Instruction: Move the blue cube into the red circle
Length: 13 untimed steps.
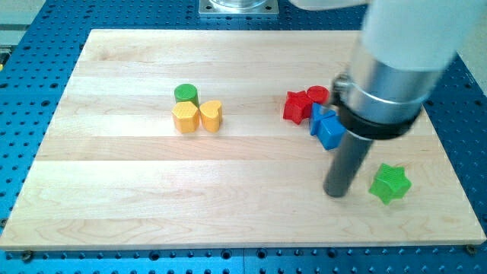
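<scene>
Blue cube sits on the right half of the wooden board, just up and left of my tip, close beside the dark rod without clearly touching it. There are no fingers on this arm to spread or press together; it simply ends in that rod, and the tip rests on the wood with nothing under it. Another blue block, whose shape I cannot make out, lies against the cube on its far side. Beyond that is the red circle, a small round red block partly hidden by the arm's grey collar, and to its left, touching or nearly so, stands a red star. Just right of the tip, near the board's near right corner, lies a green star, apart from the rod. Well away on the left half sits a tight cluster: a green cylinder at the far side, a yellow hexagonal block in front of it, and a yellow heart-like block to its right. The board lies on a blue perforated table.
</scene>
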{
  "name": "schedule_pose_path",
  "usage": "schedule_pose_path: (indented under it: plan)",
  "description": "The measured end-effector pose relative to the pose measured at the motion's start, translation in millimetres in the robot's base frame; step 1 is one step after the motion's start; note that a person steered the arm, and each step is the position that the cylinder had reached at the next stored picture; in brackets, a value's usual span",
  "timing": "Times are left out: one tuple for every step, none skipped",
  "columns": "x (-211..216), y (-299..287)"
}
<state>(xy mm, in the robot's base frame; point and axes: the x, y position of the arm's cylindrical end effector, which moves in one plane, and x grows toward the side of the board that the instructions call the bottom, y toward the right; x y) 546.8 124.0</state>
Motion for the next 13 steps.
schedule_pose_path:
  plan:
    - [-5.8,52.6]
    - [-15.1,12.5]
    - [-42.2,-48.9]
    - [-57.4,14.7]
    - [-111.1,38.1]
    - [-134.8,47.5]
    - [-161.8,48.2]
    - [-125.7,64.5]
    - [-133.0,156.0]
    - [-193.9,143.5]
    - [-228.4,85.5]
    - [-168.3,85.7]
    - [-114.9,106.1]
